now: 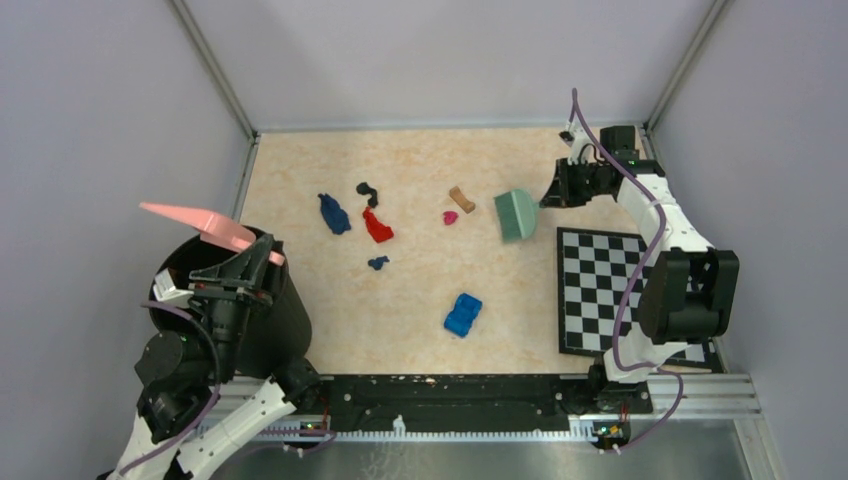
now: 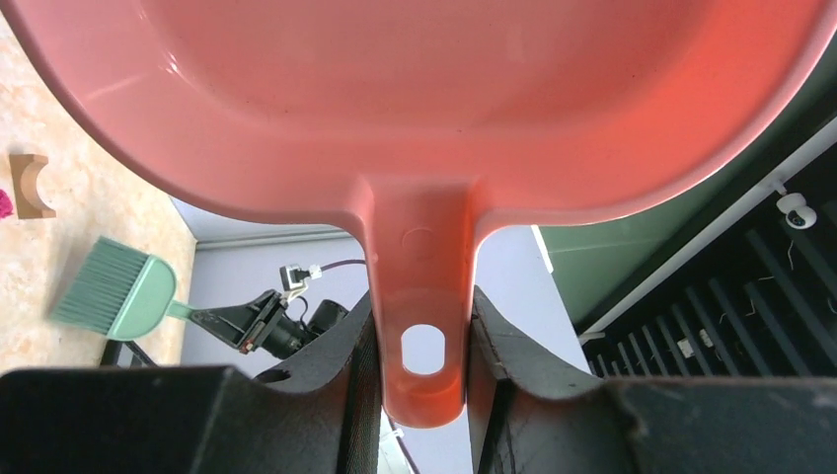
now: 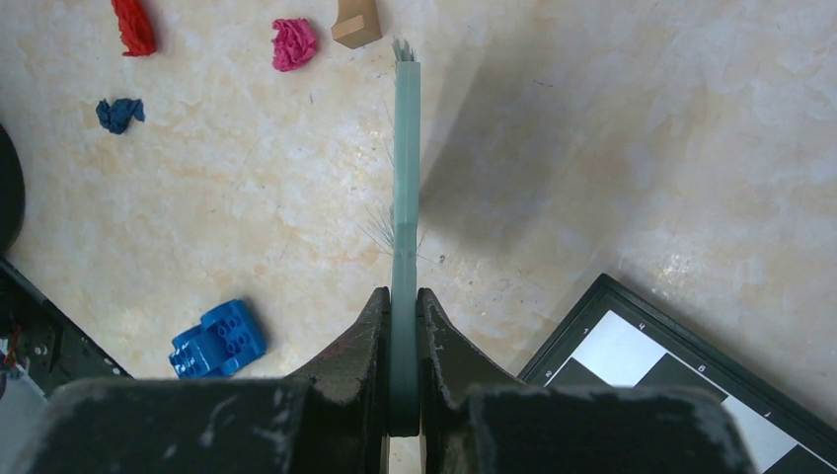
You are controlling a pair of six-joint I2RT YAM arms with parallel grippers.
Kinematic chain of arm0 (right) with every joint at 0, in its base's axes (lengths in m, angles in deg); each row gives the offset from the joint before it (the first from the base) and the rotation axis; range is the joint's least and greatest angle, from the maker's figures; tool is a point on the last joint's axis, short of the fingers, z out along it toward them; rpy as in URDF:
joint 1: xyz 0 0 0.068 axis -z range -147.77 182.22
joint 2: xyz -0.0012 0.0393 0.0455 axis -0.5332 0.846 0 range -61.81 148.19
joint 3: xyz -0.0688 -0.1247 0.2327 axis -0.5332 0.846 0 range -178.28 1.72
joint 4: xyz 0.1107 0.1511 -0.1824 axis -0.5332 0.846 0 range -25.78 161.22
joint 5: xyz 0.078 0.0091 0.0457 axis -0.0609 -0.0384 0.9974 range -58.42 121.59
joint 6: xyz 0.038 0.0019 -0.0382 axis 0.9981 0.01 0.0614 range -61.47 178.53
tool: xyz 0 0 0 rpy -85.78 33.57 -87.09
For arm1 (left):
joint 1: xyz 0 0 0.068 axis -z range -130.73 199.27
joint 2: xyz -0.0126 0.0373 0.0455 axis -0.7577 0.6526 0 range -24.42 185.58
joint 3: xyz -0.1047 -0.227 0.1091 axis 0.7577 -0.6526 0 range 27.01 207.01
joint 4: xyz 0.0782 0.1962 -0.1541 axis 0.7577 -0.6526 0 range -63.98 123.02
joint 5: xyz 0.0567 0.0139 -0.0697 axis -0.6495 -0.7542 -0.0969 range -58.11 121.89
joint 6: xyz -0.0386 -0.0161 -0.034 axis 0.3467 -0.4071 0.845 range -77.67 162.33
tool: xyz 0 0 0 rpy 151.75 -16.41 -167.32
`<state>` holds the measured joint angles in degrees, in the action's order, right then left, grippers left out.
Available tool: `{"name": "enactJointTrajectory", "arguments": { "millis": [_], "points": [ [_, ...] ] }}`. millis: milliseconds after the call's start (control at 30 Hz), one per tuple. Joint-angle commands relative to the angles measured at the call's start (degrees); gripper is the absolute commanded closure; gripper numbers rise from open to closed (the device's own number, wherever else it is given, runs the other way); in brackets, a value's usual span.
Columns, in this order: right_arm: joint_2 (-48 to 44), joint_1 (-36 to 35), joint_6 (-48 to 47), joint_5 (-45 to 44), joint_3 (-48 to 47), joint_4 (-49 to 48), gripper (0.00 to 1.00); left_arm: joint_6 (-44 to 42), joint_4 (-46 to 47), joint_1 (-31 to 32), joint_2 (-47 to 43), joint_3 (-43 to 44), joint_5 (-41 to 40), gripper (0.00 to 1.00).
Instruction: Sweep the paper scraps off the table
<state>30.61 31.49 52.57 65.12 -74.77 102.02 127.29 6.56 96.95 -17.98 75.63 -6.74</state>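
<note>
1. the table (image 1: pixel 420 300): only the top view shows it whole, with the scraps (image 1: pixel 377 226) scattered across its far middle.
2. the dustpan (image 2: pixel 424 99): the left gripper (image 2: pixel 422 341) is clamped on its handle. only the top view shows it raised over a black bin (image 1: pixel 290 320) at the table's left.
3. the brush (image 3: pixel 405 148): the right gripper (image 3: pixel 403 341) pinches it, and the wrist view shows it edge-on. we cannot tell whether its bristles touch the table.
4. the right wrist view cuts off the dark blue and black scraps.

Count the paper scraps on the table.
5: large dark blue scrap leftmost, black scrap and red scrap beside it, small blue scrap nearer the arms, magenta scrap beside the brown block. The bin may hide more.
</note>
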Motion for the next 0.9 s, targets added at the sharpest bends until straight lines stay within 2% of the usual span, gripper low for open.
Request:
{"name": "enactJointTrajectory", "arguments": {
  "millis": [0, 67, 267, 400, 533, 667, 800, 867],
  "points": [
    [0.0, -0.3, -0.8, 1.4, -0.8, -0.4, 1.00, 2.6, 5.5, 0.0, -0.2, -0.9, -2.1, 1.00],
    [0.0, -0.3, -0.8, 1.6, -0.8, -0.3, 1.00, 1.5, 7.2, 0.0, -0.9, -1.5, -2.7, 1.00],
    [-0.1, -0.3, -0.7, 1.6, -0.8, -0.3, 1.00, -1.3, 1.0, 0.0, 1.2, 1.8, -3.2, 1.00],
    [0.3, -0.4, -0.5, 2.3, -0.8, -0.2, 1.00, -14.0, 4.6, 0.1, 3.1, 4.5, -6.0, 1.00],
    [0.2, -0.3, -0.6, 2.1, -0.9, 0.0, 1.00, -23.1, -2.6, 0.0, 9.6, 12.0, -9.0, 1.00],
    [-0.5, -0.3, -0.3, 2.0, -0.8, 0.0, 1.00, -43.0, 6.8, 0.0, 13.8, 10.4, -5.8, 1.00],
    [-1.1, -0.4, 0.0, 1.9, -1.0, 0.1, 1.00, -55.9, 1.6, 0.0, 26.0, 16.3, -2.2, 1.00],
    [-1.4, -0.4, 0.0, 1.9, -1.3, 0.3, 1.00, -61.0, -2.1, 0.0, 32.6, 20.3, 2.8, 1.00]
  ]
}}
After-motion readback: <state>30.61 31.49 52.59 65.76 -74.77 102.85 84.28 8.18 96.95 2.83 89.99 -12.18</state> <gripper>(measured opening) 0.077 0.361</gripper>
